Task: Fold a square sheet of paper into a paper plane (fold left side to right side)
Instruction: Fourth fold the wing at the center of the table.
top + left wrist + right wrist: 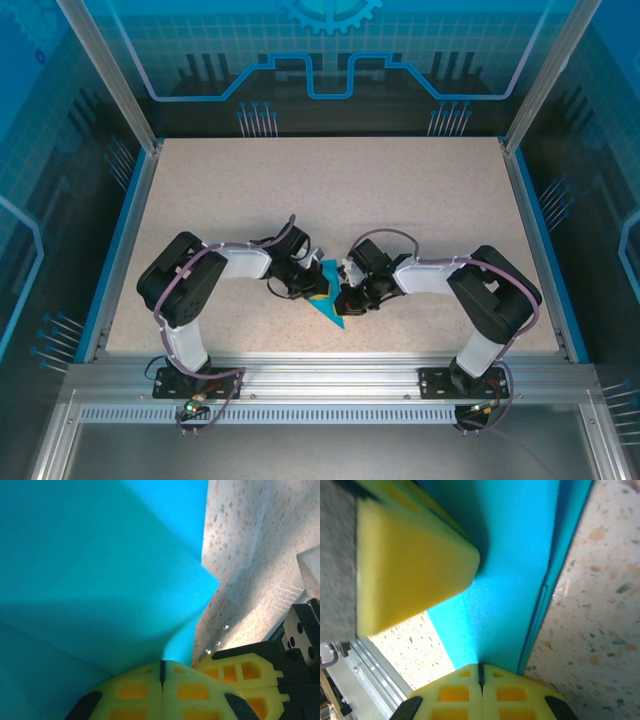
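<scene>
Paper plane [328, 299] on speckled beige table [400, 190], blue-walled enclosure [330, 60]

The paper plane [328, 300] is lying on the table [400, 200] toward its near edge; my left gripper [312, 287] is sitting at its left side, my right gripper [349, 298] at its right.

No legible text or labels
</scene>
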